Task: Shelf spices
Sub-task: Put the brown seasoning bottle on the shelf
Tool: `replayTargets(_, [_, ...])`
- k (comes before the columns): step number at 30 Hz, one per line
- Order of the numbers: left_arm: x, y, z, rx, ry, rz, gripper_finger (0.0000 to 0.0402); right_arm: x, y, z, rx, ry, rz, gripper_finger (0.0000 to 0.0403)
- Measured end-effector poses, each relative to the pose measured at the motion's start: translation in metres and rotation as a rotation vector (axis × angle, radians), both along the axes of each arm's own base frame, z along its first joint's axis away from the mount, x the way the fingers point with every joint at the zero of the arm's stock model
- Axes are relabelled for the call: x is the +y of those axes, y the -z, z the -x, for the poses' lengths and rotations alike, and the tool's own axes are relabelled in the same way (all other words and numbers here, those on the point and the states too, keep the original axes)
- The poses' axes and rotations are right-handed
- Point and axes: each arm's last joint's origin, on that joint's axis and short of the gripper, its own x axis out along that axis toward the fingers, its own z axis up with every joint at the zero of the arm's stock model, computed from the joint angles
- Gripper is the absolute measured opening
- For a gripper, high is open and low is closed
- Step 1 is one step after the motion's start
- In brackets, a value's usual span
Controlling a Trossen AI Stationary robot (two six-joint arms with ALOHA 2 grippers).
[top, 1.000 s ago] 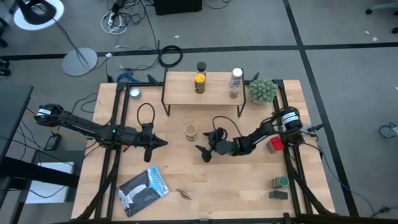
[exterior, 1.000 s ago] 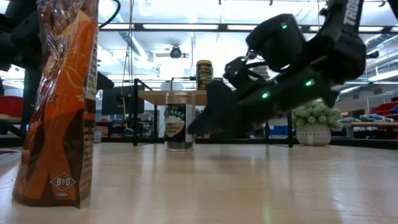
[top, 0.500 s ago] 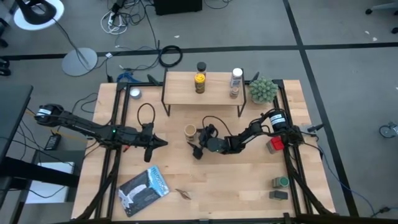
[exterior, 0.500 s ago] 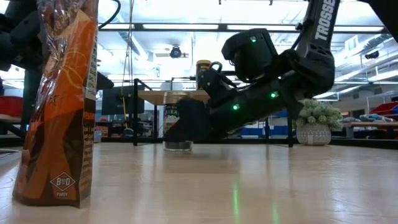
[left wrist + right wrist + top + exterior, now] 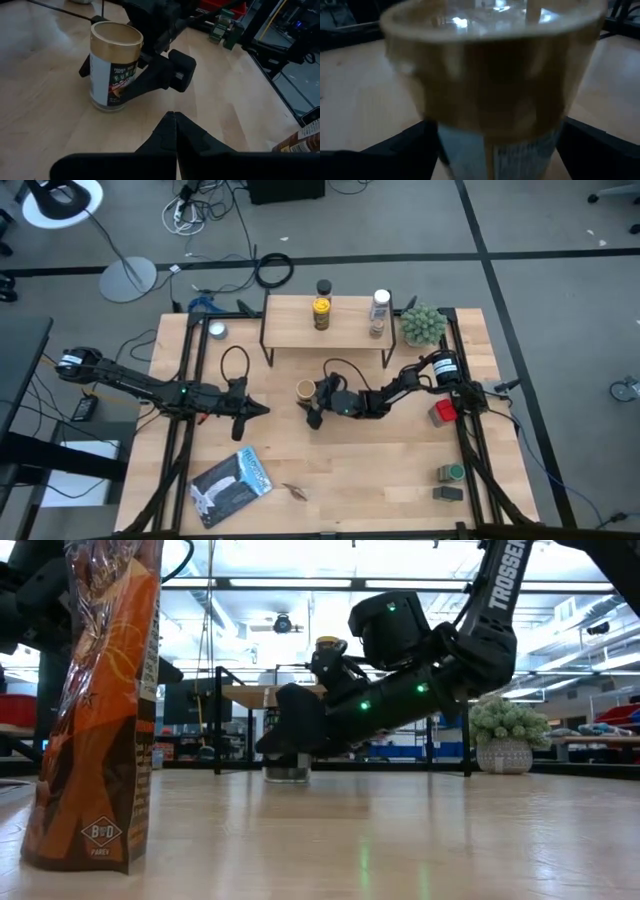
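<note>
The tan-lidded jar (image 5: 306, 391) stands upright on the table in front of the shelf (image 5: 345, 330). My right gripper (image 5: 316, 402) is open and low over the table, with one finger on each side of the jar (image 5: 115, 65). The jar (image 5: 495, 80) fills the right wrist view. A yellow jar (image 5: 321, 312) and a white-capped bottle (image 5: 379, 312) stand on the shelf, and a black-lidded jar (image 5: 323, 287) is at its far edge. My left gripper (image 5: 174, 115) is shut and waits left of the jar, touching nothing. My right gripper comes level from the table's right, its fingers (image 5: 150, 82) straddling the jar's labelled body (image 5: 112, 82) below the lid. Whether they touch it I cannot tell. The jar stands upright with its base on the table.
A potted plant (image 5: 423, 325) stands right of the shelf. A red tin (image 5: 443, 412), a green tin (image 5: 455, 472) and a dark tin (image 5: 449, 493) sit along the right edge. A silver tin (image 5: 217, 330) is far left, and a flat packet (image 5: 232, 483) and an orange bag (image 5: 95, 700) are near left.
My right gripper has moved toward the table's left and slightly toward the far edge, staying low, until its open fingers stand around the tan-lidded jar. The jar has stayed in place.
</note>
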Motion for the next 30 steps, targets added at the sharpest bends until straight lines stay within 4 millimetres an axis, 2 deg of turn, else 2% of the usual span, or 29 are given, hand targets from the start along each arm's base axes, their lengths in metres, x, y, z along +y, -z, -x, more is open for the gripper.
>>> replayTargets(5, [0.000, 0.000, 0.000, 0.000, 0.000, 0.000, 0.0000, -0.001, -0.004, -0.004, -0.004, -0.016, 0.030, 0.0284])
replayTargets(7, [0.000, 0.000, 0.000, 0.000, 0.000, 0.000, 0.0000, -0.001, -0.004, -0.004, -0.004, -0.016, 0.030, 0.0272])
replayTargets(17, [0.000, 0.000, 0.000, -0.003, 0.000, 0.001, 0.0000, 0.009, -0.010, -0.004, -0.018, -0.042, 0.024, 0.0282])
replayTargets(30, [-0.001, -0.010, -0.003, -0.104, 0.005, 0.037, 0.0005, 0.024, -0.065, 0.006, 0.002, -0.094, 0.078, 0.0282])
